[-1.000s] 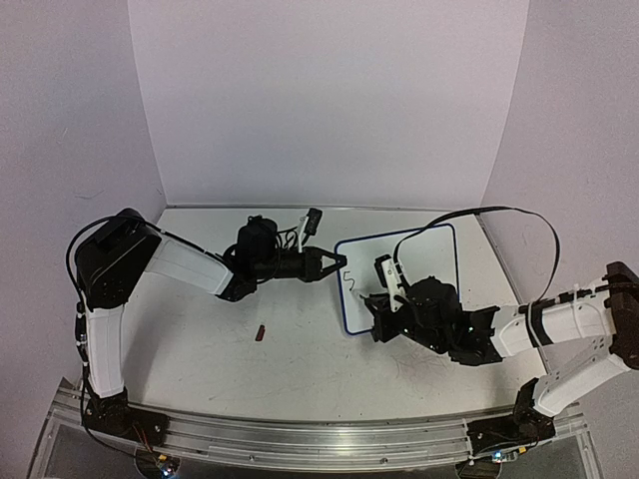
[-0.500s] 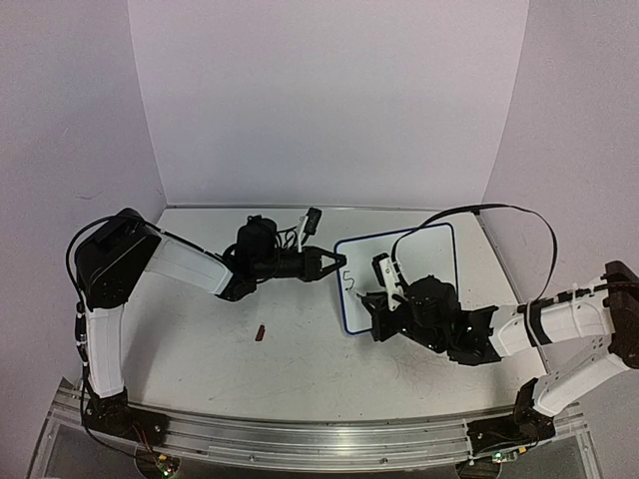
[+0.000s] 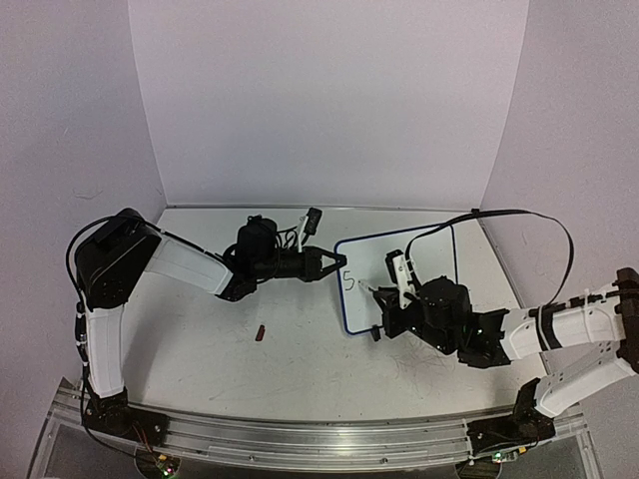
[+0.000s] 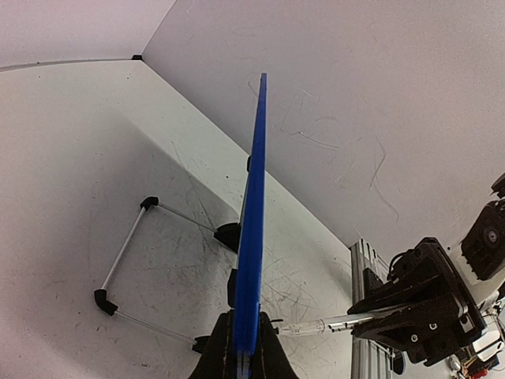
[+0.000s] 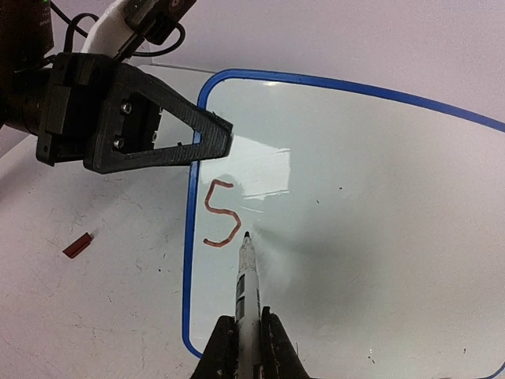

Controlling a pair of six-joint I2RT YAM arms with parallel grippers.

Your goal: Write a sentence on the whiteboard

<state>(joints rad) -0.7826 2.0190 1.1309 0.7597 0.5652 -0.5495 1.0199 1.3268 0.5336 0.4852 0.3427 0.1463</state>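
The whiteboard (image 3: 431, 257) is standing on the worktop (image 3: 300, 371) in its right half, toward the back wall, leaning back on its wire stand (image 4: 126, 270) with its white face turned toward the arms. The left jaws are reaching in from the left and clamping shut on the blue frame at the board's left edge. From the left wrist the board is showing edge-on, as a thin blue strip running up out of the closed fingers (image 4: 268, 357). The right jaws are closing tight around a slim marker (image 5: 246, 288) and pointing it up at the board's lower left area. Of the sentence, only one character is showing – a reddish "S" (image 5: 221, 213), which could also be read as a 5, sitting just inside the left frame. The marker's dark tip is lying just beside the lower curve of that letter, a little to its right. Whether it is pressing on the surface, I cannot tell. A small red piece (image 3: 261, 332) is lying on the worktop left of the board, well apart from both arms – its kind is too small to make out.
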